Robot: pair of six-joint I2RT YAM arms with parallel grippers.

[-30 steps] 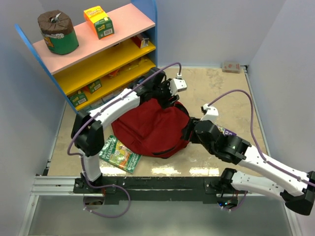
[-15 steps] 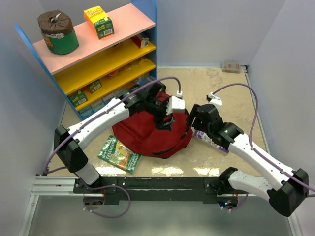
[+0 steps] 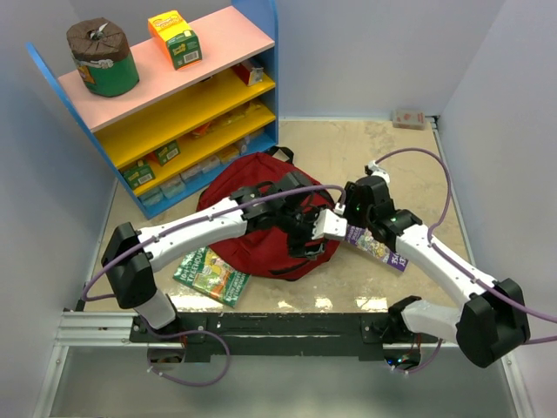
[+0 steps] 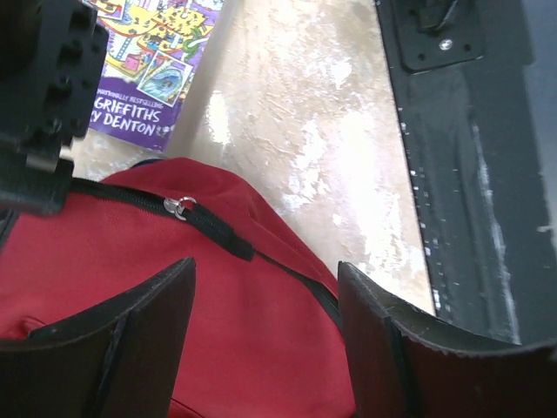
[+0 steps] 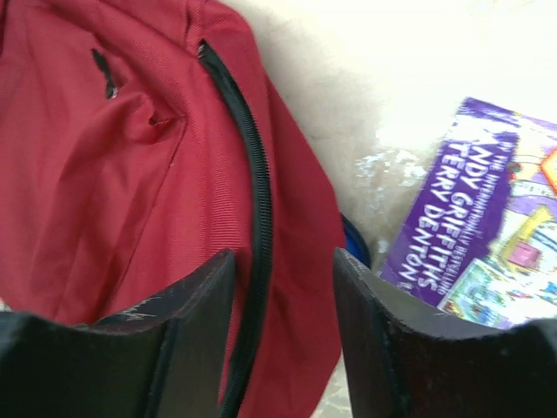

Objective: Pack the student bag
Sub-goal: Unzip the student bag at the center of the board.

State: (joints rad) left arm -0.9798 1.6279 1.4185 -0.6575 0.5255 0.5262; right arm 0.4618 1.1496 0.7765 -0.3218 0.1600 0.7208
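Dark-red fabric fills the middle of the table [image 3: 374,148]: the student bag [image 3: 231,192] lies slumped there, a little toward the left edge, just in front of the shelf unit [image 3: 174,96] in the far left corner. Both arms reach in over the bag's right side. The left pincer [image 4: 265,274] hangs above the red cloth with its fingers apart and nothing between them; a black zipper with a metal pull [image 4: 178,206] runs across just beyond its tips. The right pincer [image 5: 284,261] also has its fingers apart, astride the black zipper line [image 5: 259,218] near the bag's rim; whether they touch the cloth I cannot tell. A purple book [image 3: 379,246] lies flat just beside the bag toward the right edge. A green book [image 3: 211,274] lies by the bag's near left side, toward the near edge.
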